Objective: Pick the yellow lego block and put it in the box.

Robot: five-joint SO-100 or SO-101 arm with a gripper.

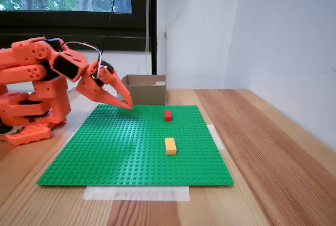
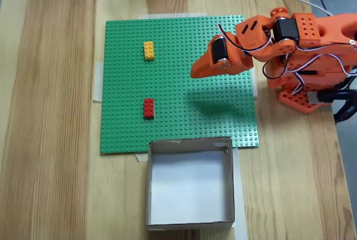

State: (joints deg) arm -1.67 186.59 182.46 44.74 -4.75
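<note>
The yellow lego block (image 1: 170,145) (image 2: 149,50) lies on the green baseplate (image 1: 121,152) (image 2: 178,39), alone and untouched. The cardboard box (image 1: 145,89) (image 2: 189,182) stands just off the plate's edge, its inside bare. My orange gripper (image 1: 127,104) (image 2: 193,73) hangs over the plate near the arm's base, tips pointing down, shut with nothing held. It is well apart from the yellow block, about a third of the plate away.
A red brick (image 1: 168,115) (image 2: 148,108) sits on the plate between the yellow block and the box. The arm's orange base (image 1: 31,110) (image 2: 312,78) stands beside the plate. A white wall (image 1: 283,42) runs along the wooden table (image 1: 273,147).
</note>
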